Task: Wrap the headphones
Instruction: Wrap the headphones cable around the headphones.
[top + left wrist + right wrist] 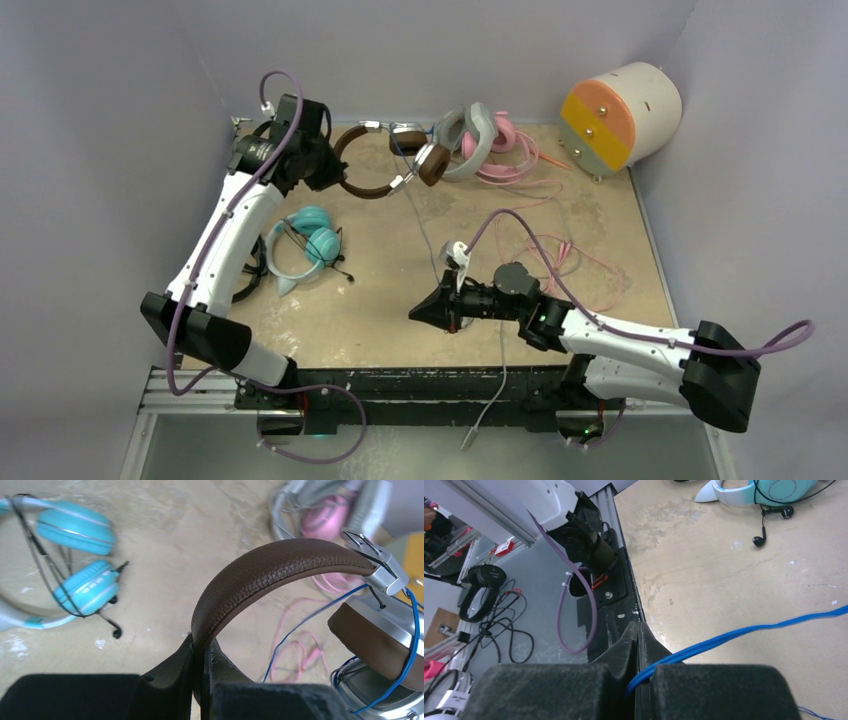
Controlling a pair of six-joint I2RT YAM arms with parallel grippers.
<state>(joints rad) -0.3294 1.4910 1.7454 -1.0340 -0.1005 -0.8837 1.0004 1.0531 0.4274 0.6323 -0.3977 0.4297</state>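
Left hand (332,172) on brown headphones (431,164), back-left

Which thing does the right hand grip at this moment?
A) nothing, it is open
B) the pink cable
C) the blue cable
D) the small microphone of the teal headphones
C: in the right wrist view, the blue cable comes out from between the closed fingers of the right hand.
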